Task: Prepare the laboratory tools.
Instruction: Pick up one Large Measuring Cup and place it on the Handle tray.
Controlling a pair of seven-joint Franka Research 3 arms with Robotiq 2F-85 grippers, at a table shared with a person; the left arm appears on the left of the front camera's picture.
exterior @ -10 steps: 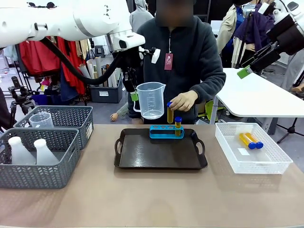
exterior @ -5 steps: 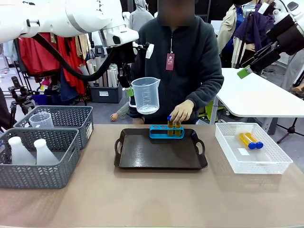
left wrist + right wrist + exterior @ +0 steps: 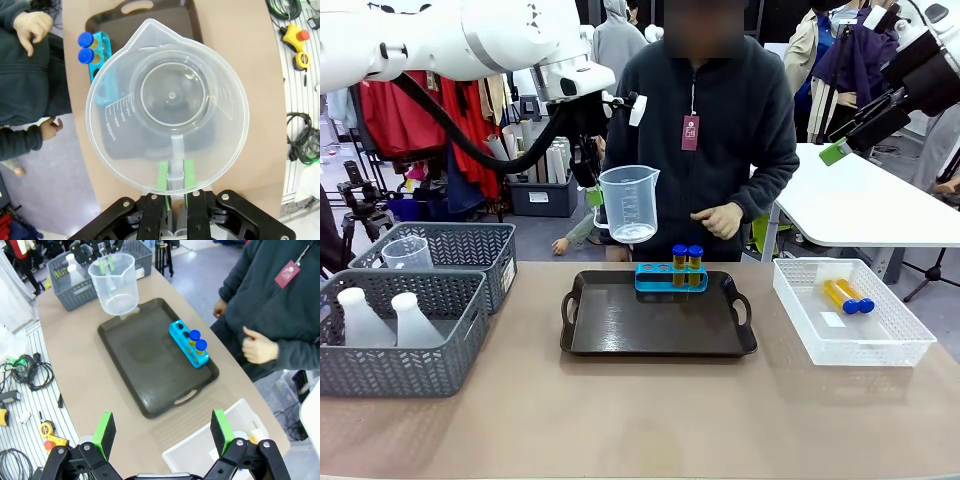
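Gripping the clear, smooth plastic measuring cup (image 3: pixel 628 205) by its handle, my left pincer (image 3: pixel 175 172) holds it above the dark tray's (image 3: pixel 650 340) far left corner. Two slim amber tubes (image 3: pixel 686 262) stand in the blue rack (image 3: pixel 655 279) at the tray's far edge. Spare tubes (image 3: pixel 848 296) near the surface's right edge and conical flasks (image 3: pixel 390 318) at its left remain, so I judge the job about halfway. My right pincer (image 3: pixel 162 432) gapes empty.

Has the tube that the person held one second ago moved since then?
Yes. The tube went down into the blue rack, beside the other tube; the person's hand has let go.
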